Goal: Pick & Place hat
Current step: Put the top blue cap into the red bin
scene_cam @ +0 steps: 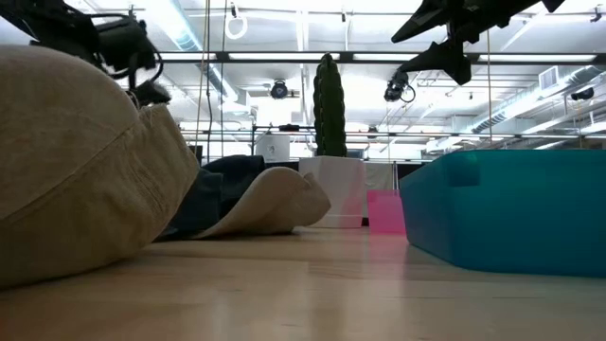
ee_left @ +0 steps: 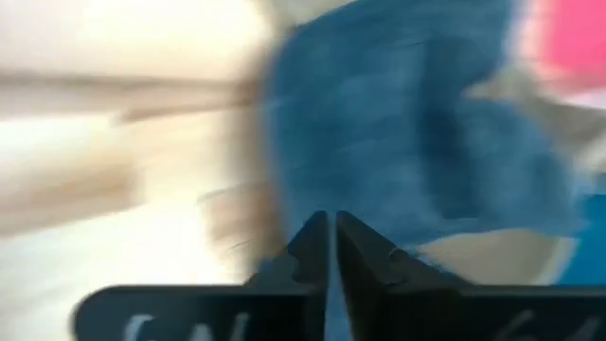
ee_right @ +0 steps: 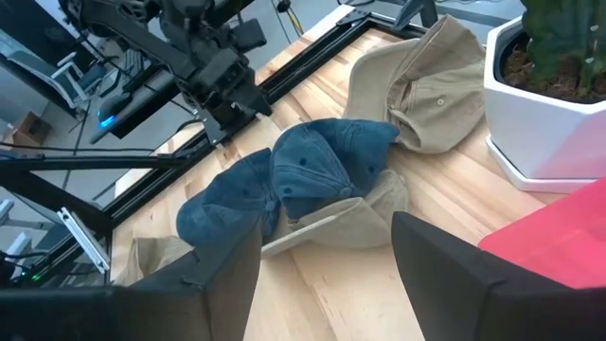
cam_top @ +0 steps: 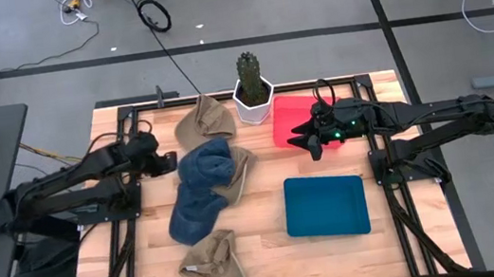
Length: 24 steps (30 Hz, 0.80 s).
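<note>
Closest in the low view bulges a tan cap [scene_cam: 76, 161]. My left fingers [cam_top: 172, 161] are closed, empty, beside the blue hat [cam_top: 205, 166]; I should reopen before descending. Right fingers [cam_top: 309, 140] hang open over the pink tray [cam_top: 290, 114].

- The left tool [ee_left: 330, 248] shows its two dark fingers [ee_left: 308, 251] pressed nearly together, a thin slit between their tips.
- Just beyond the tips lies a blue hat [ee_left: 407, 133], heavily blurred.
- Beside the blue hat spreads pale tan cloth or tabletop; blur hides which.
- A pink patch [ee_left: 568, 43] sits past the blue hat's far edge.
</note>
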Tool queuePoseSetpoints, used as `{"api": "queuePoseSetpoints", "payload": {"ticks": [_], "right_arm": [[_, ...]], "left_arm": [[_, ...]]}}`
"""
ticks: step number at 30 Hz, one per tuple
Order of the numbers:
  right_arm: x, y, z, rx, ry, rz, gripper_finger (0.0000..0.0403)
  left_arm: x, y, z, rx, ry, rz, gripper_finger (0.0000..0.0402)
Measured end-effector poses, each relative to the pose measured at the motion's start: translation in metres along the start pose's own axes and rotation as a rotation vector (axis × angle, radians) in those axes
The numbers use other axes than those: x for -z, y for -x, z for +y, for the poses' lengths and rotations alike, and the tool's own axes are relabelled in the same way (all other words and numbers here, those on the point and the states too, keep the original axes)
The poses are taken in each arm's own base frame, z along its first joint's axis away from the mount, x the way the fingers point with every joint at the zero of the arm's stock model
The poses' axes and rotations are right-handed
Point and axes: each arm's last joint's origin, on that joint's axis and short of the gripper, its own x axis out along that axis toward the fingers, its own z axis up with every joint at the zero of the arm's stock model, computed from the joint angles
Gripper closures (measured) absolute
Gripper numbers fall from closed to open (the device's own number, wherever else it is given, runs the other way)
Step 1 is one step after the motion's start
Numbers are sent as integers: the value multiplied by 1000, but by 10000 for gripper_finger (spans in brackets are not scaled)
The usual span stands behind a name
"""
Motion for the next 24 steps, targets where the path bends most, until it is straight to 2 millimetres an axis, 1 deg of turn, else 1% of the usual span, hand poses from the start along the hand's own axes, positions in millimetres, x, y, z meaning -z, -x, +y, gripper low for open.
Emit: {"api": "queuePoseSetpoints", "payload": {"ticks": [3,7,10,13,15,17,21,24], "right_arm": [[0,0,0,0,3,0,163],[0,0,0,0,3,0,163],[0,0,0,-1,7,0,163],[0,0,0,-1,7,0,163],[0,0,0,-1,7,0,163],[0,0,0,-1,7,0,163],[0,0,0,-2,7,-1,163],[-2,0,1,-13,-3,-18,163]], "left_arm": [[1,0,6,-56,20,26,312],[-3,1,7,-47,37,4,223],[-5,-1,8,-62,9,1,161],[-9,-4,9,-84,-19,3,114],[-11,-7,8,-92,-33,4,94],[-14,-10,5,-71,-64,-5,83],[-19,-20,0,-57,-100,-4,81],[-19,-27,1,-98,-133,50,84]]}}
